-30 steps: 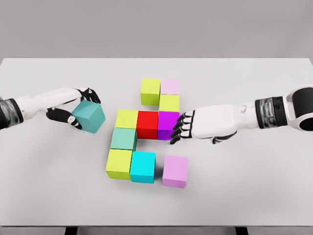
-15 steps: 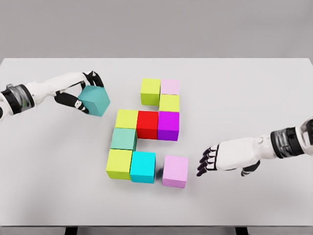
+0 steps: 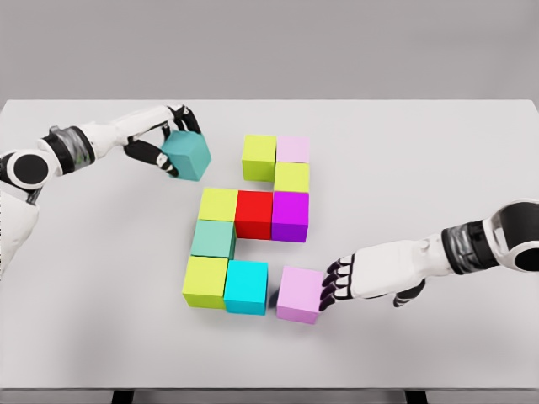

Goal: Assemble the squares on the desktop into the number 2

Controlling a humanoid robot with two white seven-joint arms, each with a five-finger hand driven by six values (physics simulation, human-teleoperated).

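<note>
1. The cubes sit near the middle of the white surface (image 3: 438,151). In the top row a lime cube (image 3: 259,156) touches a pale pink cube (image 3: 293,149) on its right, with a yellow-green cube (image 3: 291,177) directly below the pink one.
2. The middle row runs, left to right, yellow cube (image 3: 218,204), red cube (image 3: 253,213), purple cube (image 3: 290,215), all touching side by side.
3. Under the yellow cube lies a sea-green cube (image 3: 212,239), and beneath that a lime-yellow cube (image 3: 205,281) with a cyan cube (image 3: 246,287) touching its right side.
4. A lilac cube (image 3: 300,294) stands just right of the cyan one, with a narrow gap between them and slightly askew.
5. The right hand (image 3: 341,279) lies low on the surface, its dark fingertips (image 3: 330,284) loosely curled and touching the lilac cube's right face; it grips nothing.
6. A teal cube (image 3: 187,155) is held tilted above the surface, left of the lime cube and apart from it.
7. The left hand (image 3: 165,141) pinches this teal cube, fingers over its top edge and thumb low on its left side.
</note>
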